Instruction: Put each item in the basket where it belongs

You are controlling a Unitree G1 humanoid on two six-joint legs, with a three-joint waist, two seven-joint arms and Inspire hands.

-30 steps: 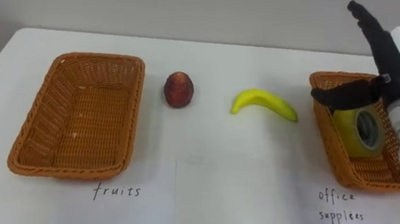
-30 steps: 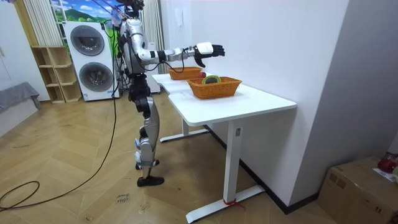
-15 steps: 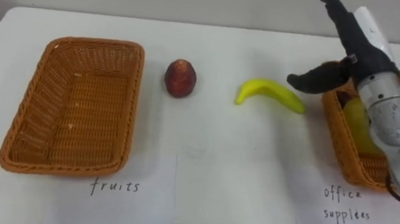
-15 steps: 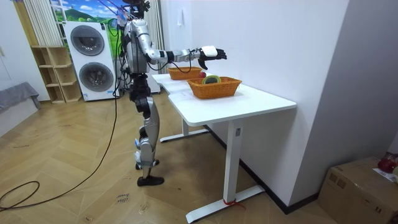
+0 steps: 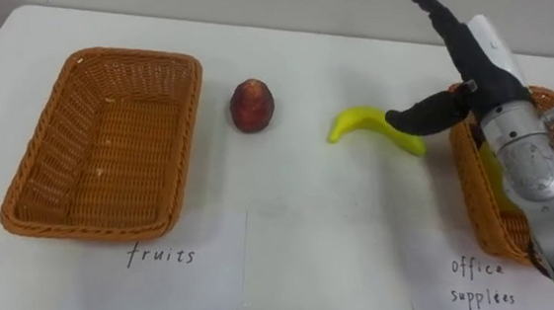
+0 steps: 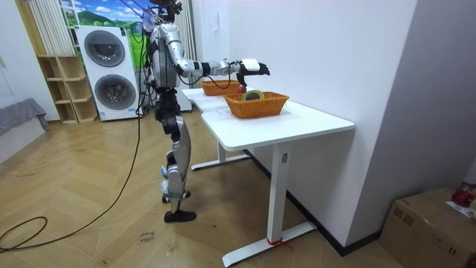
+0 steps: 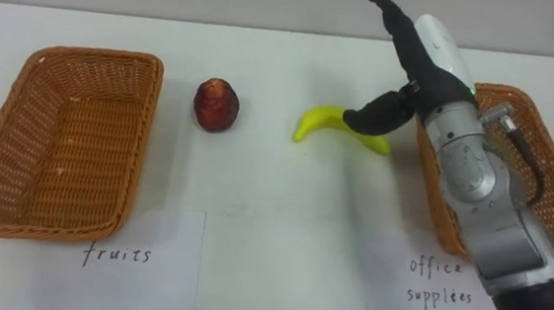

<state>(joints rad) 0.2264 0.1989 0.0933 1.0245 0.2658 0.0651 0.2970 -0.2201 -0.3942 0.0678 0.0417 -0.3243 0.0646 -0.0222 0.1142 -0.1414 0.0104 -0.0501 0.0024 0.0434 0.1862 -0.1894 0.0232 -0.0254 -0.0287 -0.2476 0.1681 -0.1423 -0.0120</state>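
Hovering near the table's (image 5: 312,226) right edge, the right hand (image 5: 484,79) is held empty, fingers (image 5: 439,15) straight and thumb spread sideways. The banana (image 5: 357,122) lies on the table just under and left of that thumb, beside the office basket's (image 5: 468,189) left rim. Its long axis is laid left to right, the free tip pointed toward the fruit basket (image 5: 94,227).

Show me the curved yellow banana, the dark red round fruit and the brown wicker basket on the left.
Curved yellow banana (image 5: 356,123), left eye view, on its left end.
Dark red round fruit (image 5: 251,105), left eye view, on its middle.
Brown wicker basket (image 5: 109,153), left eye view, on its woven floor.
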